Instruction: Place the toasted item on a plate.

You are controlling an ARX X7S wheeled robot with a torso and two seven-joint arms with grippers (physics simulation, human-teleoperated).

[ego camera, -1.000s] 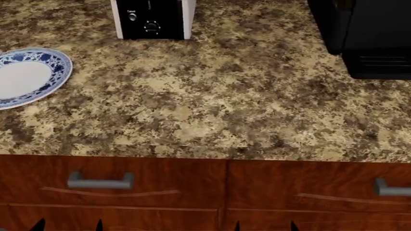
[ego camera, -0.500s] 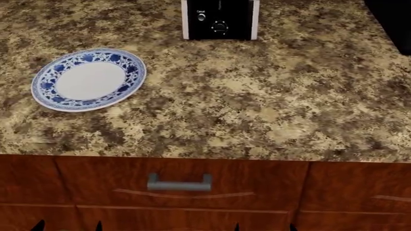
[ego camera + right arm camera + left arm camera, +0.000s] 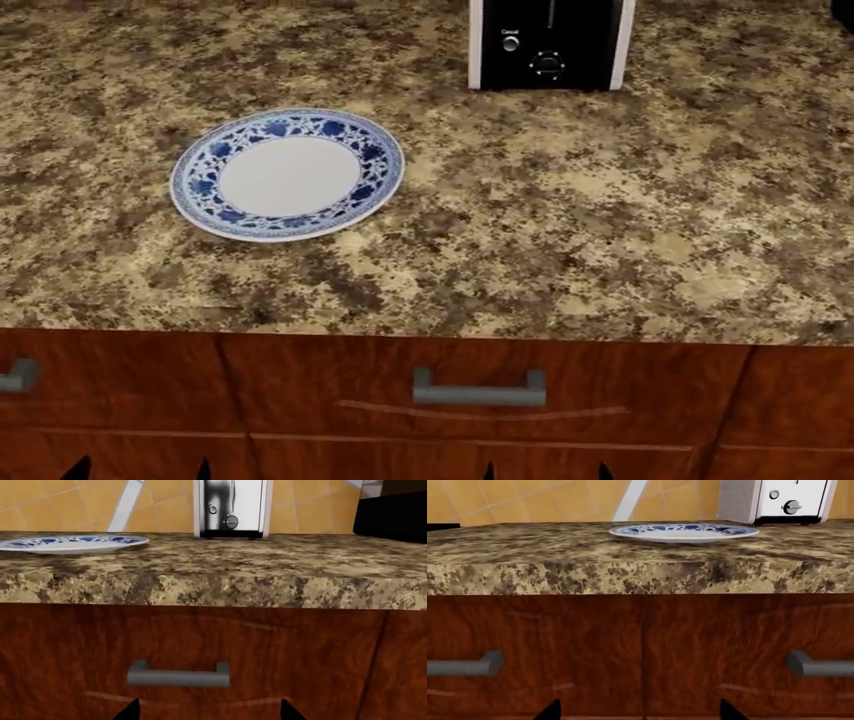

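While both grippers (image 3: 140, 468) (image 3: 547, 470) hang low by the drawers, fingertips apart, one plate (image 3: 288, 174) lies above on the counter (image 3: 601, 240), one toaster (image 3: 547, 42) behind.

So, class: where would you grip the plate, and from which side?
The plate by its near rim, coming from the front edge of the counter. It lies flat and shallow, with the rim raised slightly off the surface, so one finger could probably slip under.

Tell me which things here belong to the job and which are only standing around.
For the job:
- plate, empty
- toaster; the toasted item is not visible

Standing around:
- drawer handle
- black appliance at the counter's right
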